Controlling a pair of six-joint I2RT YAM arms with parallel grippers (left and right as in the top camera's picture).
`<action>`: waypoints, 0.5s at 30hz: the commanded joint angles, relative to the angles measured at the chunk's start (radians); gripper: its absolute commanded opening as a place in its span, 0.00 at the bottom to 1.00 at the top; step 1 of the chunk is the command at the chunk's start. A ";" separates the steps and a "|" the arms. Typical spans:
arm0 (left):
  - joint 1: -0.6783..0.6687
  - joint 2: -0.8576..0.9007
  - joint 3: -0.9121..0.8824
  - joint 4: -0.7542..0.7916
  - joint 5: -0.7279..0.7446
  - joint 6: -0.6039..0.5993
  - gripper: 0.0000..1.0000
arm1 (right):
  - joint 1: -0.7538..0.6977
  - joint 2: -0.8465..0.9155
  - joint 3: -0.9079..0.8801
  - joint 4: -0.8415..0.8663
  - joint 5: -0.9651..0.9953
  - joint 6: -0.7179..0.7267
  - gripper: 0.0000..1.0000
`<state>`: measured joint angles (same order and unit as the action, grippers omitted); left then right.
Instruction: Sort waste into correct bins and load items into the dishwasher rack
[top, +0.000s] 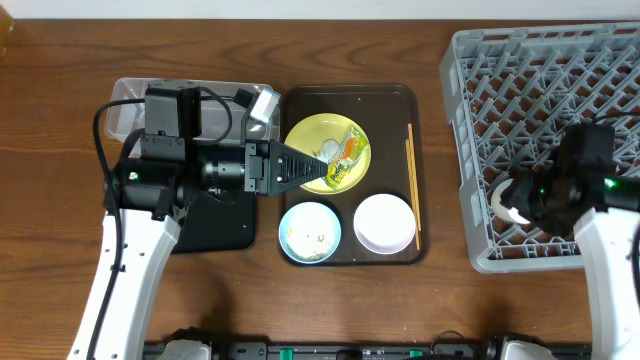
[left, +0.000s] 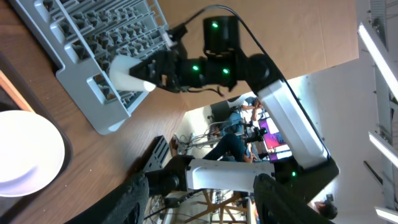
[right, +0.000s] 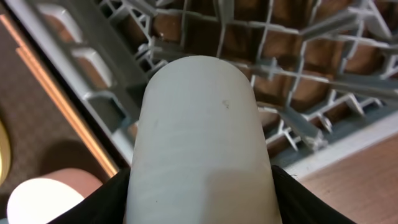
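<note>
My right gripper (top: 518, 200) is shut on the small white cup (top: 503, 199) and holds it over the front left part of the grey dishwasher rack (top: 560, 60). The right wrist view shows the cup (right: 202, 124) between my fingers (right: 202, 193), with the rack (right: 292, 56) behind it. My left gripper (top: 310, 166) is open and empty, pointing right over the yellow plate (top: 312, 135). Its fingers (left: 205, 205) stand about half open. A green-and-orange wrapper (top: 348, 152) lies on the plate. The light blue bowl (top: 309, 232) holds crumbs. The pinkish-white bowl (top: 385, 222) and chopsticks (top: 411, 185) lie on the brown tray.
The brown serving tray (top: 380, 95) sits mid-table. The clear tub (top: 130, 100) stands at the back left, partly under my left arm. The black tray (top: 225, 225) lies in front of it. The left wrist view shows the right arm holding the cup (left: 127, 73) at the rack (left: 81, 37).
</note>
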<state>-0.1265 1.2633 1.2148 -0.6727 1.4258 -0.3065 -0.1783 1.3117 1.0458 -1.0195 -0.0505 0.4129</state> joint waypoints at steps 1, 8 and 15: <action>-0.001 -0.002 0.014 0.001 -0.002 0.014 0.57 | -0.004 0.034 0.006 0.026 -0.022 0.002 0.57; -0.001 -0.002 0.014 -0.001 -0.027 0.014 0.57 | -0.004 0.018 0.020 0.014 -0.101 0.002 0.84; -0.018 -0.002 0.014 -0.080 -0.311 0.014 0.57 | -0.003 -0.101 0.072 -0.008 -0.291 -0.088 0.85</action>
<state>-0.1318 1.2633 1.2148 -0.7296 1.2964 -0.3058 -0.1783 1.2766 1.0782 -1.0363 -0.2047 0.3908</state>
